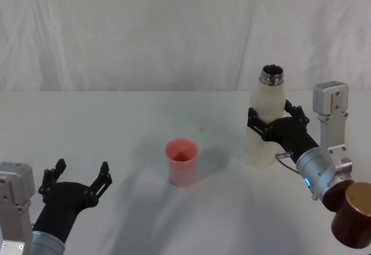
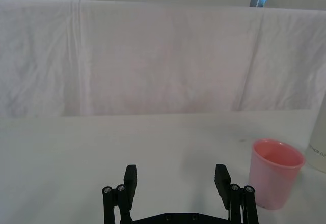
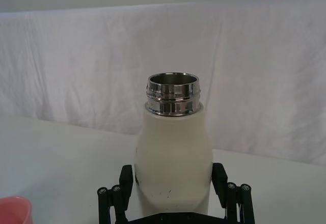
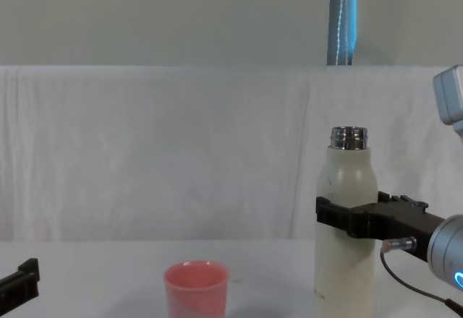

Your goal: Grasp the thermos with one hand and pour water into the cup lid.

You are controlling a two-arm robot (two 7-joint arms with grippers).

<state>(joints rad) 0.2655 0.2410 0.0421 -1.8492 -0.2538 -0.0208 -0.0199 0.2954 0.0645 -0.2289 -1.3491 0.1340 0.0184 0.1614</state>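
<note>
While the left gripper (image 1: 78, 177) idles apart-jawed, the right gripper (image 1: 272, 117) stands open around the thermos (image 1: 265, 116), hiding its midsection.

Thermos (image 4: 345, 260) base cut off in chest view; cup lid (image 3: 14, 210) partly cropped.

white-clothed table (image 1: 87, 133); pink cup lid (image 1: 182, 161) upright near centre; cream thermos (image 1: 266, 119) standing to its right
</note>
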